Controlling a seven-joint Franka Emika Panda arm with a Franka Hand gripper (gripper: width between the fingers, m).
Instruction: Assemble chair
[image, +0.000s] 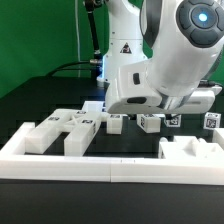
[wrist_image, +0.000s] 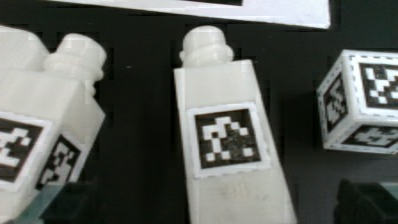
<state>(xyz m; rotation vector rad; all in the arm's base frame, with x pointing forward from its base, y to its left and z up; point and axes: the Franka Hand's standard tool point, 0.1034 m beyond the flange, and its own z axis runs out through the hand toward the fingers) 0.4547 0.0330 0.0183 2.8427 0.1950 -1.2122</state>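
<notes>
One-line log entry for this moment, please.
gripper: open, empty | under it: long tagged chair piece, lying flat | neighbours: two-pronged piece, tagged cube, both apart

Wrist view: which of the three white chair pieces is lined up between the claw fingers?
The long single-peg bar, between the other two: it runs into the open claw. The double-peg block and tagged cube lie to either side.

The arm (image: 165, 50) is glossy white, built of rounded, bulging housings. One joint carries a round, dark grey cap (image: 195, 18), and a small black logo (image: 125, 48) marks another link. The end effector (wrist_image: 205, 200) has dark fingertips (wrist_image: 50, 192).
</notes>
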